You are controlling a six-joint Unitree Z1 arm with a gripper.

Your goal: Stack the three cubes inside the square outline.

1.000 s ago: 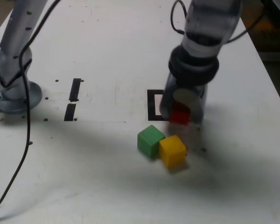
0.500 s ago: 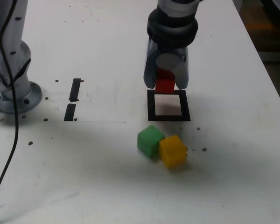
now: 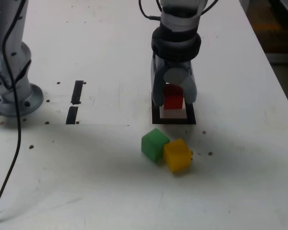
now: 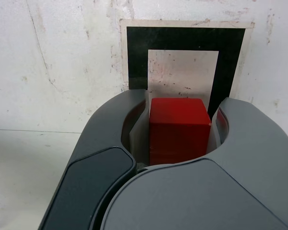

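My gripper point(image 3: 173, 100) is shut on the red cube point(image 3: 173, 97) and holds it just over the square outline point(image 3: 157, 118). In the wrist view the red cube point(image 4: 178, 129) sits between the grey fingers point(image 4: 110, 143), with the black square outline point(image 4: 137, 52) and its white centre right beyond it. I cannot tell whether the cube touches the table. The green cube point(image 3: 154, 143) and the yellow cube point(image 3: 177, 154) lie side by side, touching, on the table in front of the outline.
Two short black strips point(image 3: 75, 100) lie toward the exterior view's left. The arm's grey base point(image 3: 9, 91) stands at the far left, with a black cable point(image 3: 17, 143) trailing down the table. The white table's right edge point(image 3: 278, 81) is near.
The gripper carried the red cube from near the table by the outline's near right corner up and beyond the outline, then came down over the outline. The green and yellow cubes stayed put.
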